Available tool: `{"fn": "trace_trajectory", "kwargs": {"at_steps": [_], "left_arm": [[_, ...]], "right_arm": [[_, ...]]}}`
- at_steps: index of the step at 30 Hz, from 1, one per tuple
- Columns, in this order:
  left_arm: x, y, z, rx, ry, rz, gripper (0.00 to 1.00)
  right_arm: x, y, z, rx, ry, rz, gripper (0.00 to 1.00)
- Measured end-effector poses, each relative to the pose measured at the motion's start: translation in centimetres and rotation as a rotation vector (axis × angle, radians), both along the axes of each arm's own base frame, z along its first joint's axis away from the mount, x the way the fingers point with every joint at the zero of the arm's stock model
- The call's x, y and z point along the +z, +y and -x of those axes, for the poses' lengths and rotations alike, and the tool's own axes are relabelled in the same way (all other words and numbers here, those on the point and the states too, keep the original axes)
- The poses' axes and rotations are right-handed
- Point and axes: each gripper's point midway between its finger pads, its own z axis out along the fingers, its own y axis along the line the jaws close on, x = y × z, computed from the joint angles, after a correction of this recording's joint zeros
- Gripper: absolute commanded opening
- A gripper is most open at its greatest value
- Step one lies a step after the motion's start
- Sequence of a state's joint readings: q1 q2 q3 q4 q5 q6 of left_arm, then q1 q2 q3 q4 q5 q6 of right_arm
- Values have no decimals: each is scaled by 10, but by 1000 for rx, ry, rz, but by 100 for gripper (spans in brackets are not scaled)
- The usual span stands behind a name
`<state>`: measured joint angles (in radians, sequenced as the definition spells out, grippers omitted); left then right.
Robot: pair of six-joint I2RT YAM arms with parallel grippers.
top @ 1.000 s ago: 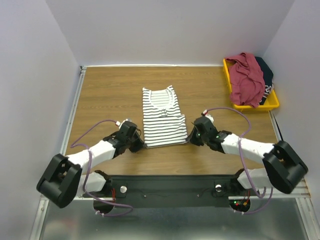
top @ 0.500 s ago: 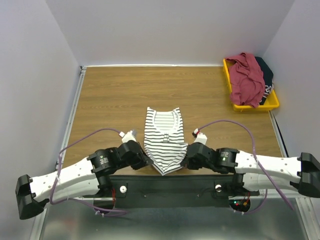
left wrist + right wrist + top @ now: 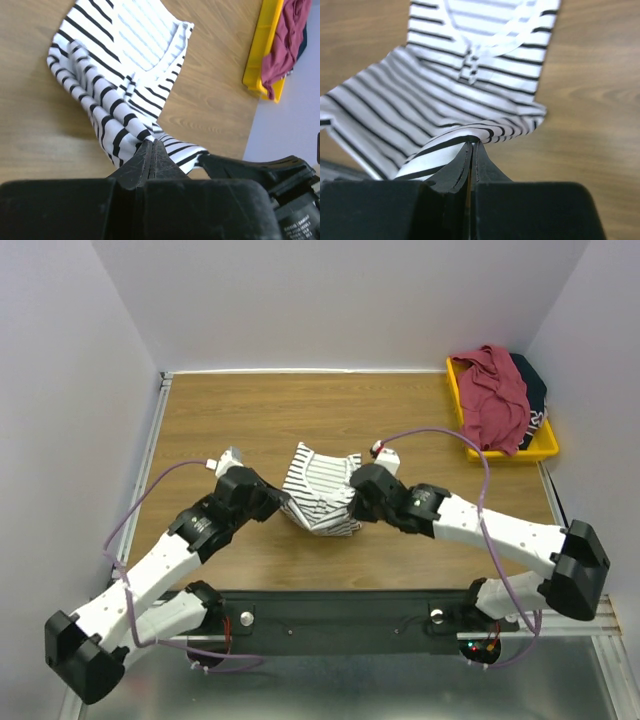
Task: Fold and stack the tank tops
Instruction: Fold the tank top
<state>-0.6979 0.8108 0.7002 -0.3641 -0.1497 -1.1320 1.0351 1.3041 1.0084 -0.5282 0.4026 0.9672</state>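
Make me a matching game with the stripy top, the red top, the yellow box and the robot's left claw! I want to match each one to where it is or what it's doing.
Things
1. striped tank top
2. maroon tank top
3. yellow bin
4. left gripper

Places or states
A. sits at the far right corner of the table
B. shut on a striped edge
C. heaped in the bin, spilling over its rim
D. bunched up mid-table, pinched from both sides

Pairs: 1-D, 2-C, 3-A, 4-B

Tank top (image 3: 322, 502) left of bin (image 3: 545, 445)
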Motion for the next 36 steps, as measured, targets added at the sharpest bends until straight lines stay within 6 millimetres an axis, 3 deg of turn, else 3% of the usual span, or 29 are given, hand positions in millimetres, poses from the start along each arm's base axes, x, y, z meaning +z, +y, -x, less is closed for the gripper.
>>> {"fn": "trace_trajectory", "kwargs": {"at_steps": [8,17,24,29,33,36], "left_arm": [[-25,3,-75,39,50,42,0],[-43,-27,-189,28,77,99,0],[-72,-40,-253,25,102,69,0],[-100,-42,-268,32,150,27,0],[-129,-33,-251,53,220,-11,0],[-154,-23,-219,75,264,-6,0]], "right_arm": [[-33,-42,-86,-89,77,45,0],[-84,-38,-167,-57,200,-25,0],[-115,-37,-207,-76,242,-68,0],[-122,-30,-211,-91,244,-124,0],[-125,-27,-202,-97,226,-157,0],[-126,-15,-169,-85,221,-182,0]]}}
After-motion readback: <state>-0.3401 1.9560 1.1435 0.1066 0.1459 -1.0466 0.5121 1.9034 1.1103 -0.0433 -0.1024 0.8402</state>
